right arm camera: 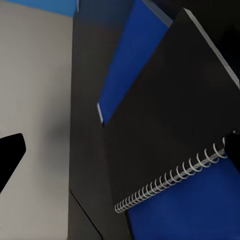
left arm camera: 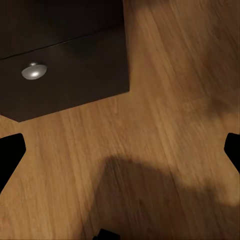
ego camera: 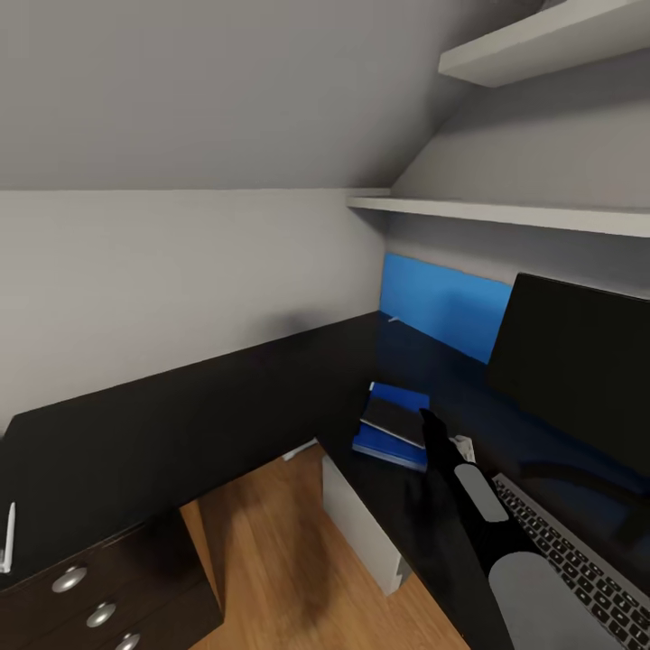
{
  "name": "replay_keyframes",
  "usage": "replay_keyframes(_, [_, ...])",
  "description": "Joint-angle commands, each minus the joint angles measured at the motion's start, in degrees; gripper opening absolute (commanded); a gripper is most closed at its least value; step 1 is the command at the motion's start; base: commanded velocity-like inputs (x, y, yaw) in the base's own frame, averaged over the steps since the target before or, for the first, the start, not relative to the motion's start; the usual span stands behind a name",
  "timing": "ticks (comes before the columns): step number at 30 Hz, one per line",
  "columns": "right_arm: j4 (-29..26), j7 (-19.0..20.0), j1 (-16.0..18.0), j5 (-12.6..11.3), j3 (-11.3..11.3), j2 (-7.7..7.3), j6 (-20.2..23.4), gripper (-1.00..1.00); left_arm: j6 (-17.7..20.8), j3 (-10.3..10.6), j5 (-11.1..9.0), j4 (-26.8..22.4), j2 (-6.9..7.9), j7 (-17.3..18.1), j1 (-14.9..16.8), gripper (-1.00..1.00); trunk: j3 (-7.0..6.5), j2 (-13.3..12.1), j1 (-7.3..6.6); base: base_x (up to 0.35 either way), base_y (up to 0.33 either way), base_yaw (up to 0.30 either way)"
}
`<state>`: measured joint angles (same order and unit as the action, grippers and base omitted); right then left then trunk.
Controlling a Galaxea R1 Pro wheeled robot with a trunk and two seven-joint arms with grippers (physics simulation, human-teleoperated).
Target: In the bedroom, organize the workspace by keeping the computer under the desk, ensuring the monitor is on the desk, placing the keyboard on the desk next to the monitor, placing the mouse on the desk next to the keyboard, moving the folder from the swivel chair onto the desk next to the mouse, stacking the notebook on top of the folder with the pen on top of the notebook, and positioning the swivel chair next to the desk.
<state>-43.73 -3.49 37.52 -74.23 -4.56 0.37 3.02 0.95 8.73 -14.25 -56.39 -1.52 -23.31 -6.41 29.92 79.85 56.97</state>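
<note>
A dark spiral-bound notebook (ego camera: pixel 394 420) (right arm camera: pixel 170 115) lies on the blue folder (ego camera: pixel 390 449) (right arm camera: pixel 127 60), on the glossy black desk (ego camera: pixel 226 406) near its blue back panel (ego camera: pixel 442 307). My right gripper (ego camera: pixel 428 421) (right arm camera: pixel 120 152) is open just above the notebook's near edge, with nothing between its fingers. The monitor (ego camera: pixel 578 361) stands at the right, and the keyboard (ego camera: pixel 578 555) lies in front of it under my right forearm. A white box (ego camera: pixel 361 524) stands under the desk; I cannot tell whether it is the computer. My left gripper (left arm camera: pixel 120 150) hangs open over the wooden floor.
A dark drawer unit (ego camera: pixel 90 596) (left arm camera: pixel 65 65) with silver knobs stands at the lower left, under the desk's left wing. Wooden floor (ego camera: pixel 271 560) lies between it and the white box. White shelves (ego camera: pixel 506 212) and a sloped ceiling hang over the desk.
</note>
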Motion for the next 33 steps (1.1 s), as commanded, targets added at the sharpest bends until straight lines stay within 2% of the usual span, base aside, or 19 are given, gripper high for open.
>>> replay_keyframes(1, [-0.13, -0.29, 0.01, -0.39, -0.2, 0.02, 0.32, 1.0, 0.13, 0.14, -0.43, -0.12, 0.03, -0.32, -0.01, 1.0, -0.14, -0.38, -0.22, 0.0, 0.0, 0.0])
replay_keyframes(12, [-0.52, 0.0, 0.01, -0.39, 0.04, 0.17, 0.27, 1.0, 0.25, 0.2, -0.4, 1.19, 0.03, -0.13, -0.01, 1.0, -2.11, -4.8, -2.64, 0.0, 0.0, 0.0])
replay_keyframes(16, [-3.3, 0.01, 0.01, -0.64, 3.04, 1.57, 0.4, 1.0, 0.24, 0.23, -0.33, 2.62, 0.03, -0.06, -0.01, 1.0, -2.29, -5.2, -2.86, 0.0, 0.0, 0.0])
replay_keyframes(22, [-5.07, -0.26, -0.06, -0.59, 4.76, 4.2, 0.39, 1.0, 0.14, 0.23, -0.26, 2.92, 0.03, -0.07, -0.01, 1.0, -2.29, -5.2, -2.86, 0.0, 0.0, 0.031])
replay_keyframes(29, [-5.13, -0.72, -0.07, -0.23, 6.89, 4.85, 0.2, 1.0, 0.11, 0.23, -0.26, 2.95, 0.07, -0.07, -0.01, 1.0, -2.29, -5.2, -2.86, 0.0, 0.0, 0.22])
replay_keyframes(33, [-5.14, -1.87, -0.08, 1.11, 10.31, 4.97, 0.06, 1.0, 0.1, 0.23, -0.26, 2.95, 0.11, -0.09, -0.01, 1.0, -2.29, -5.2, -2.86, 0.0, 0.0, 0.265])
